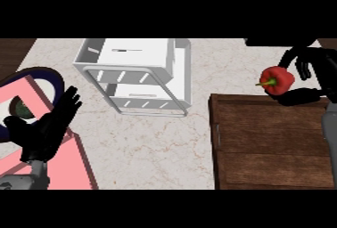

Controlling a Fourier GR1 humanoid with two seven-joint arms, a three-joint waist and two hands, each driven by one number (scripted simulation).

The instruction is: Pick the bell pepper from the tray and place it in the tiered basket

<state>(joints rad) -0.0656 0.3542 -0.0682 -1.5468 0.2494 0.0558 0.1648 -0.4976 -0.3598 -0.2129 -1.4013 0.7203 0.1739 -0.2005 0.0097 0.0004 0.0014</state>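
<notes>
While the left hand rested open at about eight o'clock over a pink mat, fingers straight and holding nothing, the work lay to the right. The white basket stood at eleven o'clock, tilted in this view, its tiers facing up. At two o'clock the right hand curled round the red pepper, raised above the far edge of the wooden tray. Carrying it leftward, high enough to clear the basket's rim before lowering, would probably have served best. Much of the right hand ran off the frame, and a dark dish lay half hidden behind the left hand.
</notes>
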